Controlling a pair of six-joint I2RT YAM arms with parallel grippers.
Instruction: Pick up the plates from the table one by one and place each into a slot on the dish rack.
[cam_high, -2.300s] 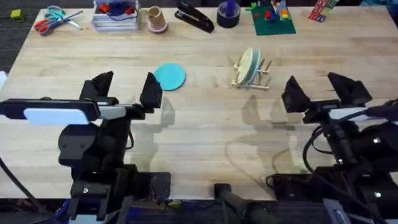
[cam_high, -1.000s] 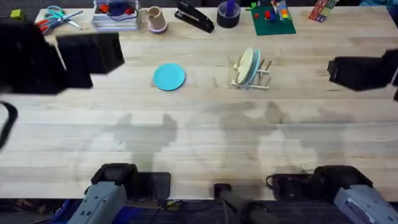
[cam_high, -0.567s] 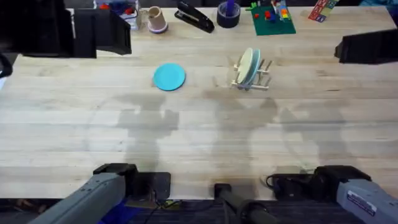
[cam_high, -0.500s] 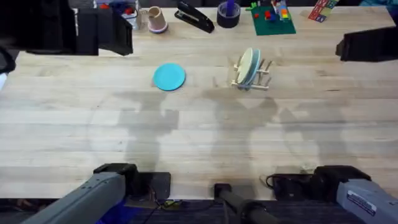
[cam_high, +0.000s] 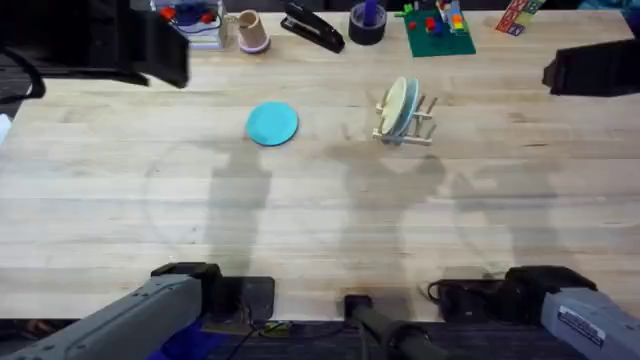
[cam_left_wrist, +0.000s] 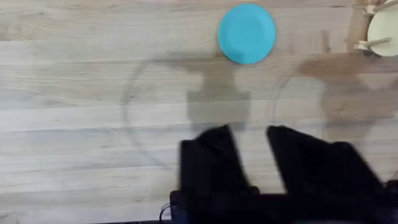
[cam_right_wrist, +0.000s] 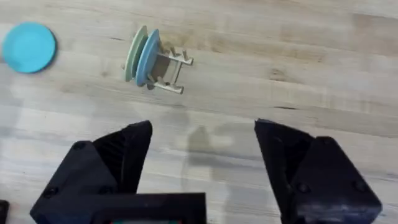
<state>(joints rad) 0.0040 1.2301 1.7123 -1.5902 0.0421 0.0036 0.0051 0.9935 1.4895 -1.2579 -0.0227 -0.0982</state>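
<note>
Blue plate (cam_high: 272, 123) flat left of rack (cam_high: 404, 112); likely light, stiff, slick; grip rim; left gripper (cam_left_wrist: 250, 149) and right gripper (cam_right_wrist: 202, 144) jaws apart, empty.

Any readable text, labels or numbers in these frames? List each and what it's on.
None readable.
White label on the right arm's base: marks too small to read.
Red box at the table's far edge: print blurred.
Turquoise plate, racked plates, dish rack: no markings.

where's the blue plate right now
In the overhead view the blue plate lies flat on the table, left of the middle, with the dish rack off to its right and nothing touching it.
</note>
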